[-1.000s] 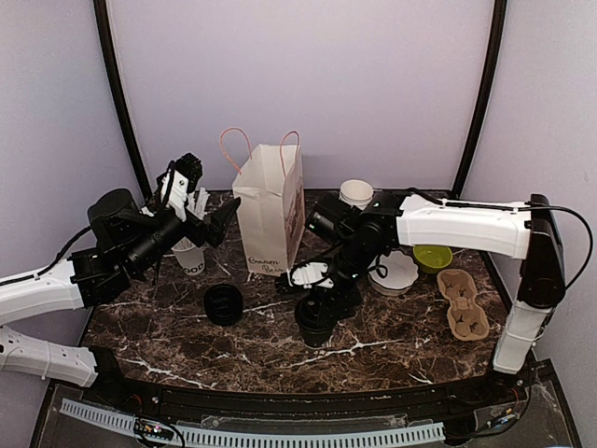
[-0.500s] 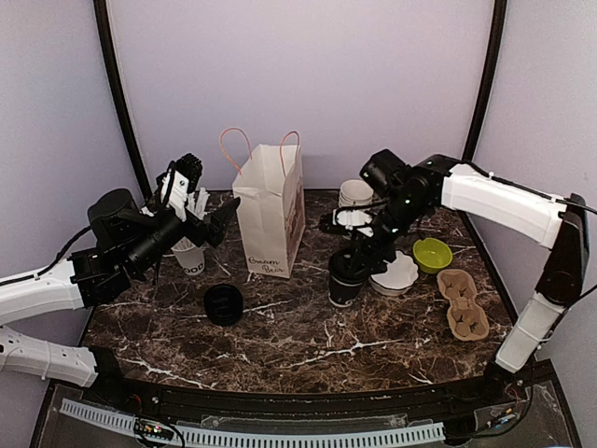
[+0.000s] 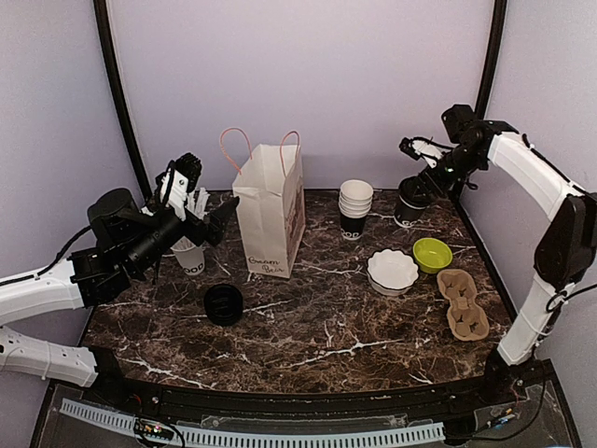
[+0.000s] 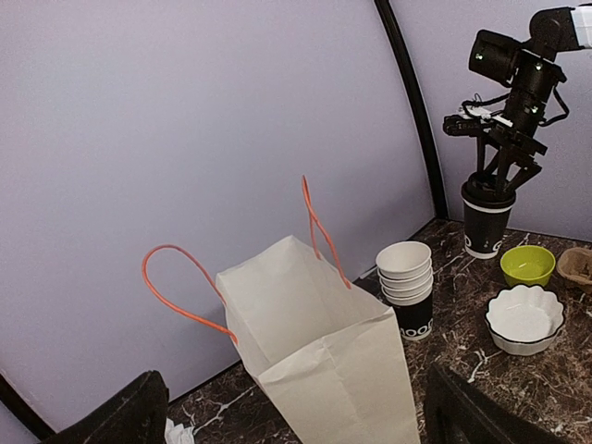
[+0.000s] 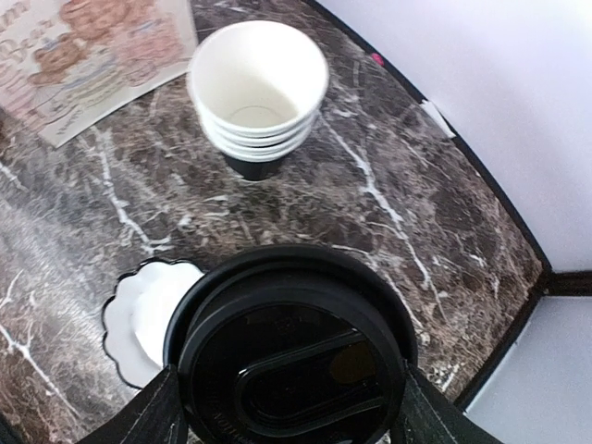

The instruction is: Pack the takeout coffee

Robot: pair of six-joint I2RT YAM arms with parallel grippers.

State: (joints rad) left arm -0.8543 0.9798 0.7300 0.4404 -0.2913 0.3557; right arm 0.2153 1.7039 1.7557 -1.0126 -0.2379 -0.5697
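Top external view: dark marble table (image 3: 326,347), one arm reaching in from each side.
Takeout coffee (image 3: 409,203): a black lidded cup at the back right of the table, upright, right of the stack of lidless cups (image 3: 354,207) and behind the green bowl (image 3: 432,254); whether its base touches the marble cannot be told.
Right gripper (image 3: 415,185): comes down from above, fingers clasped on either side of the cup just under its lid.
Left gripper (image 3: 203,194): fingers spread wide and holding nothing, pointed at the paper bag (image 3: 270,210) just beside it.
Paper bag: stands upright and open at back centre, orange handles up.
White scalloped bowl (image 3: 393,271): right of centre, beside the green bowl.
Cardboard cup carrier (image 3: 464,303): near the right edge.
Black round piece (image 3: 224,304): lies left of centre.
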